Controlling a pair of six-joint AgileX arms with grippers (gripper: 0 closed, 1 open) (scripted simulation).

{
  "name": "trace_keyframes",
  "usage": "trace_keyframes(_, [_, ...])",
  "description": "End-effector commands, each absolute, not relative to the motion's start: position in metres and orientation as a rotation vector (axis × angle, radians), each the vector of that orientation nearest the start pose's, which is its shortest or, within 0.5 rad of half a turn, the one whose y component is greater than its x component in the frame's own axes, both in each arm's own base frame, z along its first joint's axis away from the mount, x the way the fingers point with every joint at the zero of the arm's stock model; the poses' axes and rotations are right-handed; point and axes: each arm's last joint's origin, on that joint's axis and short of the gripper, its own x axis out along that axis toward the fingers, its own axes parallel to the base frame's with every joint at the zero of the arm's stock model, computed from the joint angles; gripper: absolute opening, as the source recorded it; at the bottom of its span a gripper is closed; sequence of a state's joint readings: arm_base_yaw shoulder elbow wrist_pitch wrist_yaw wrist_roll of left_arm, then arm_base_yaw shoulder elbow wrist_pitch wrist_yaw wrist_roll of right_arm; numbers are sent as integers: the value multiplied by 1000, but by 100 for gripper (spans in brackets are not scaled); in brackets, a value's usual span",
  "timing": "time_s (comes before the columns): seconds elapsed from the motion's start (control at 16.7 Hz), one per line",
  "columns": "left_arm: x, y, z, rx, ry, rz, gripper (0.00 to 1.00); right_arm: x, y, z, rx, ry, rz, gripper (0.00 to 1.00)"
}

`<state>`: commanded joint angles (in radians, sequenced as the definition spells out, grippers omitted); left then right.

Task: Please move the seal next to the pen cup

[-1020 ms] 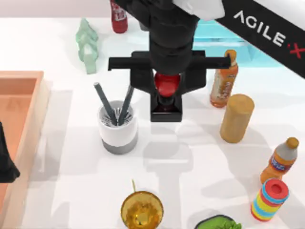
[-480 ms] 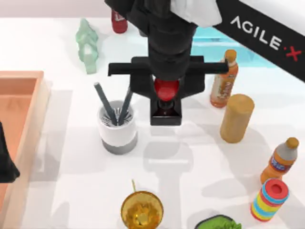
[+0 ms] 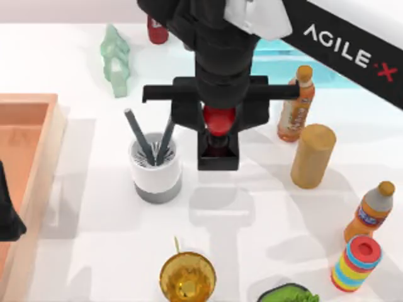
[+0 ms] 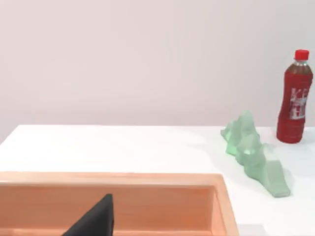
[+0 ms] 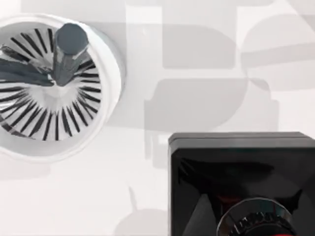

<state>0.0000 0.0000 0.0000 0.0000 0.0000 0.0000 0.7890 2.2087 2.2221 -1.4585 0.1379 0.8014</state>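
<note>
The seal [image 3: 218, 154], a black square block with a glossy red knob, stands just right of the pen cup [image 3: 155, 170], a small gap apart. My right gripper [image 3: 219, 121] comes down from above and is shut on the red knob. The pen cup is white with a grey bottom band and holds two dark grey pens. In the right wrist view the seal's black block [image 5: 241, 177] lies at the lower right, a clear gap from the cup with its striped inside. My left gripper [image 3: 6, 211] is parked at the table's left edge over the wooden tray.
A wooden tray [image 3: 31, 107] lies at the left. A tan cylinder [image 3: 312, 156] and an orange bottle [image 3: 296, 104] stand right of the seal. A golden goblet [image 3: 187, 277] is in front, a green figure [image 3: 115, 60] and a dark red bottle [image 3: 156, 25] behind.
My right gripper has shifted slightly toward the table's front with the seal, and the black block sits a little nearer the front. The left arm has not moved.
</note>
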Motion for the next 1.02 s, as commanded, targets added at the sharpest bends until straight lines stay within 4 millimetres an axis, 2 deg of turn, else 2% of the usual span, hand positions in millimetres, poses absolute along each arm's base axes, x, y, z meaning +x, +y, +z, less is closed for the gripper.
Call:
trace_keyframes(0.66, [106,-1,160,0,0,0,100,308,314,278,5,1387,-10,98])
trace_keyframes(1.02, [106,-1,160,0,0,0,100,308,314,278,5,1387,-10,100])
